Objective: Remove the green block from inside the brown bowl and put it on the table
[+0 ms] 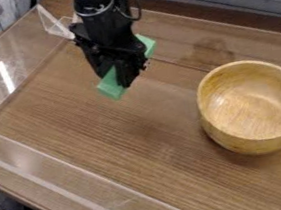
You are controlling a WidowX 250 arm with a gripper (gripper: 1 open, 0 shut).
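**Green block held above bench, bowl empty**

Black robot gripper (119, 68) points down, jaws pinching the small bright green rectangular block (112, 82), which is tilted and off the surface. Brown wood-grain bench (97, 155) lies below, edged by low clear plastic walls (65, 206). Round light-brown wooden bowl (253, 106) sits well apart at right. No readable writing visible.

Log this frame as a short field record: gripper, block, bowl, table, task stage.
gripper: points down, shut on the green block
green block: held above the table, left of the bowl
brown bowl: empty, at the right
table: wood grain, clear plastic walls
task stage: block out of bowl, not yet set down
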